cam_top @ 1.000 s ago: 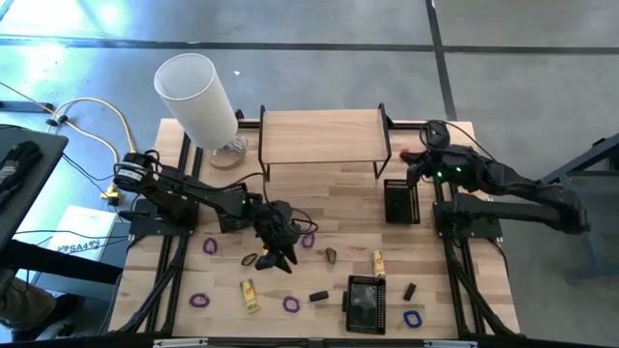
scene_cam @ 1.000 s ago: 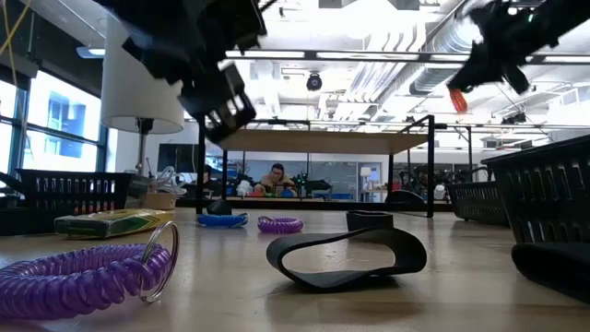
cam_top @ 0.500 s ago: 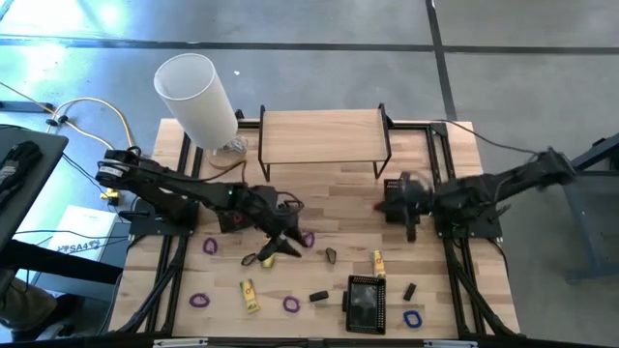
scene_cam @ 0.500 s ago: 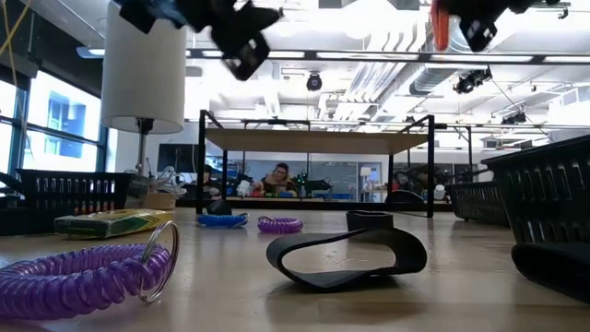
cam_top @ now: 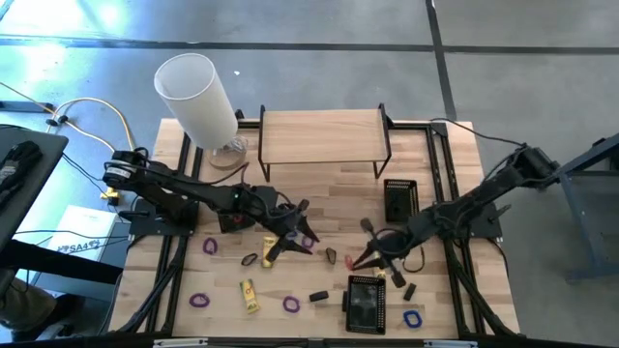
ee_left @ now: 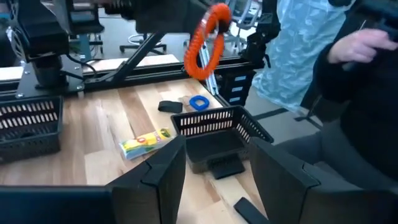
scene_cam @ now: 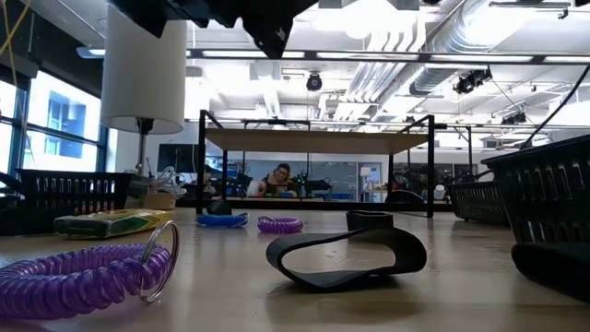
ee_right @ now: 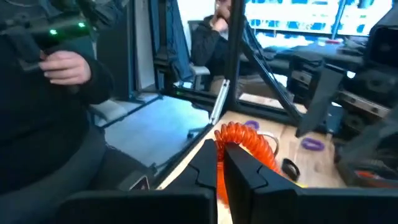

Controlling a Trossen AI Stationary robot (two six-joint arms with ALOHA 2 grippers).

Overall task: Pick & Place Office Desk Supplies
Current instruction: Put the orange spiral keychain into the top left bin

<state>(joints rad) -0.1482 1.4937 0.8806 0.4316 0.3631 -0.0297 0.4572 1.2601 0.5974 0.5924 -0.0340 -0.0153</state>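
Note:
My right gripper (cam_top: 366,257) is over the table's middle, just beyond the small black mesh tray (cam_top: 366,302), and is shut on an orange coil loop (ee_right: 244,139). My left gripper (ee_left: 217,180) stands open and raised left of centre (cam_top: 287,237), with nothing between its fingers. It looks across at the orange loop (ee_left: 208,34). Lying flat on the table are purple loops (cam_top: 291,304), a blue loop (cam_top: 412,318), a dark band loop (cam_top: 250,259), yellow pieces (cam_top: 250,294) and black blocks (cam_top: 318,296). My right gripper pinches the orange coil loop between its two fingers, at one spot on the coil (ee_right: 225,138). The fingers come about level from the table's right side. The loop is lifted clear of the table and hangs below the fingers (ee_left: 200,56).
A wooden shelf (cam_top: 324,135) spans the back. A white cylinder lamp (cam_top: 198,97) stands at the back left. A black mesh basket (cam_top: 400,200) stands at the right and another one (cam_top: 230,220) under my left arm. A person stands beyond the table (ee_right: 56,93).
My right gripper has swung from the far right corner toward the table's middle and near edge. It carries the orange loop and has tipped to about level. My left gripper has risen above the dark band loop and tipped up from pointing down to nearly level.

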